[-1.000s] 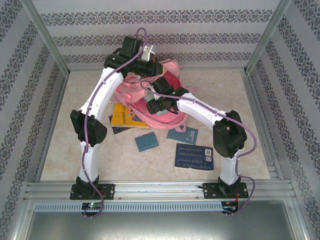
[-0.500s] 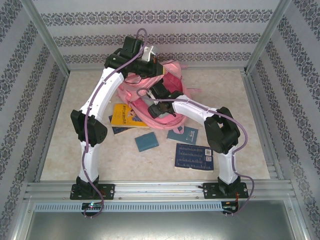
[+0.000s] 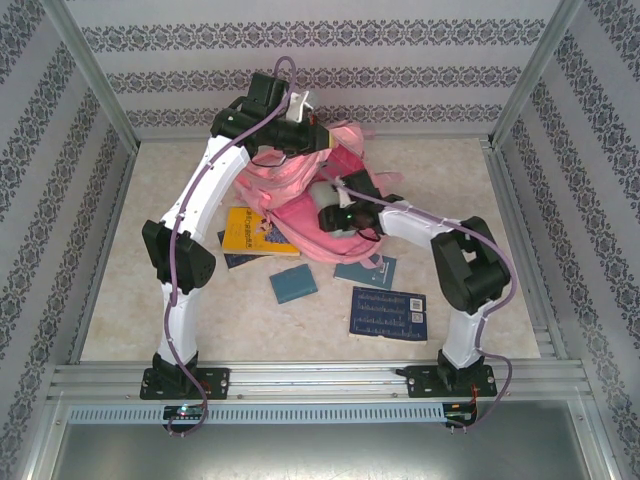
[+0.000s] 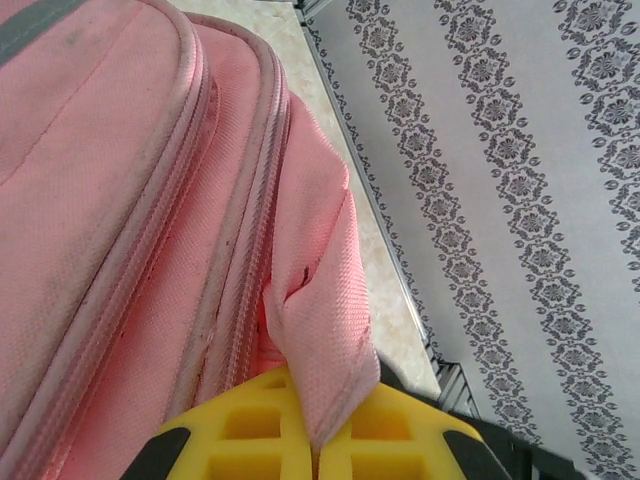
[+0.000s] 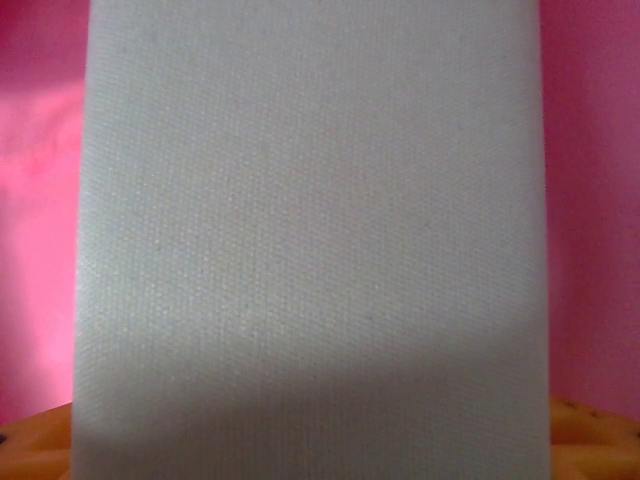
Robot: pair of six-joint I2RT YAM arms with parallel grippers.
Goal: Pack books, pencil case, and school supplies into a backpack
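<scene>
Your left gripper (image 4: 315,445) is clenched on a fold of the large pink fabric backpack (image 3: 275,185). The pale mint-green oblong pencil case (image 5: 310,240) lies at the backpack's mouth, between the fingers of your right gripper (image 3: 336,216); you cannot tell whether they squeeze it. A yellow cartoon-cover book (image 3: 250,230) touches the backpack, and a navy white-printed book (image 3: 389,313) lies apart.

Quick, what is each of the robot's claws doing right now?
Left gripper: closed, pinching a fold of the big pink fabric backpack.
Right gripper: closing on the pale mint-green oblong pencil case.
</scene>
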